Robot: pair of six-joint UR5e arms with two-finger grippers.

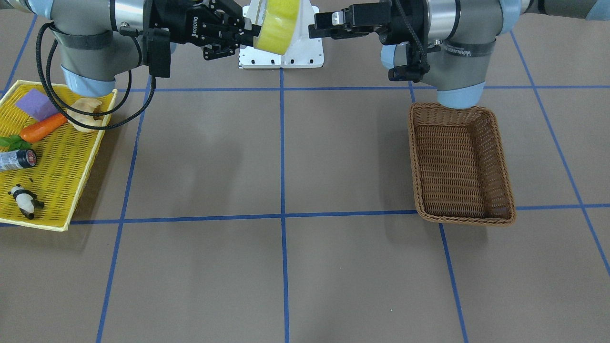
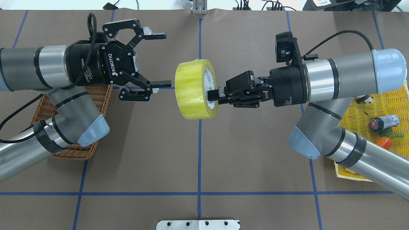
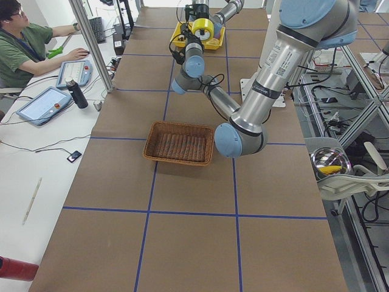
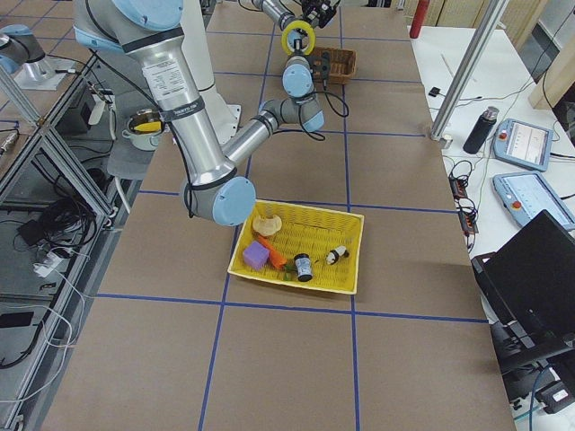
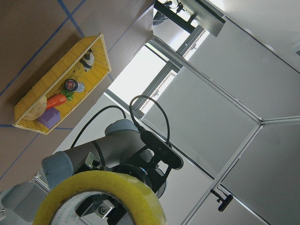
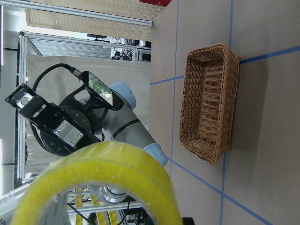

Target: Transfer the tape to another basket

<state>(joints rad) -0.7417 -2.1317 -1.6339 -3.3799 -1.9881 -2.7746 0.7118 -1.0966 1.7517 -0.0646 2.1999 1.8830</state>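
— Brown desk (image 2: 255, 153) below; where's the tape (image 2: 195, 89)?
— Mid-air over its middle, wall pinched between right fingers (image 2: 213, 95); left fingers (image 2: 161, 84) spread wide, empty, just beside.
— Handling?
— Probably light, stiff, slick; take the wall through the core.

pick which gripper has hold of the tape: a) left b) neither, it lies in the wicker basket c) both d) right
D: in the overhead view the right gripper is shut on the wall of the tape, which is held up in the air, while the left gripper stands open beside it, with a gap between.
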